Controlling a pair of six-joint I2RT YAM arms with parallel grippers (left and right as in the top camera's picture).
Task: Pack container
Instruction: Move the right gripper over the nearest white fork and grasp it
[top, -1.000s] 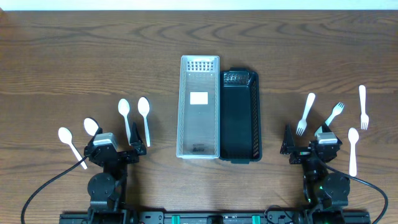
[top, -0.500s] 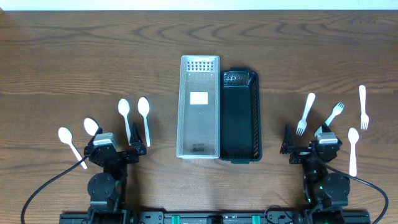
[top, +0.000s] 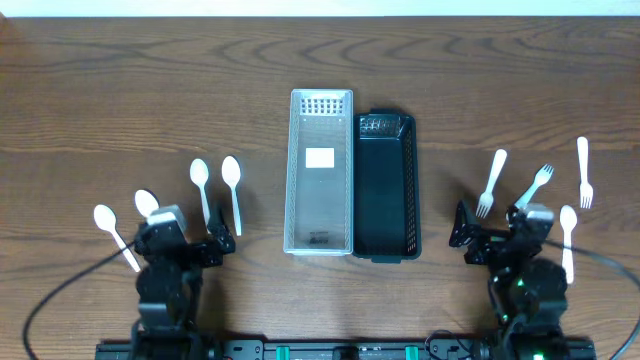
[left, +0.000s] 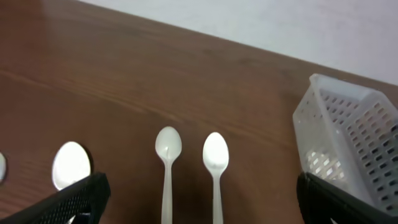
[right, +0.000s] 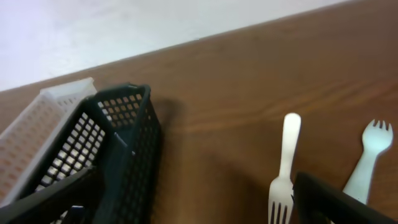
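A white basket (top: 320, 110) and a black basket (top: 386, 245) stand side by side at the table's middle, both empty. Several white spoons (top: 232, 190) lie at the left. Three white forks (top: 490, 182) and one spoon (top: 568, 240) lie at the right. My left gripper (top: 185, 243) is open and empty, just in front of the spoons. Its wrist view shows two spoons (left: 168, 149) between the open fingers (left: 199, 205) and the white basket (left: 348, 137) to the right. My right gripper (top: 497, 238) is open and empty. Its wrist view (right: 193, 205) shows the black basket (right: 118, 143) and a fork (right: 283, 162).
The wooden table (top: 120, 90) reaches to a white wall at the far edge. Cables run from both grippers outward to the front edge. A second fork (right: 370, 155) shows at the right in the right wrist view.
Both grippers have turned slightly. Nothing on the table has moved.
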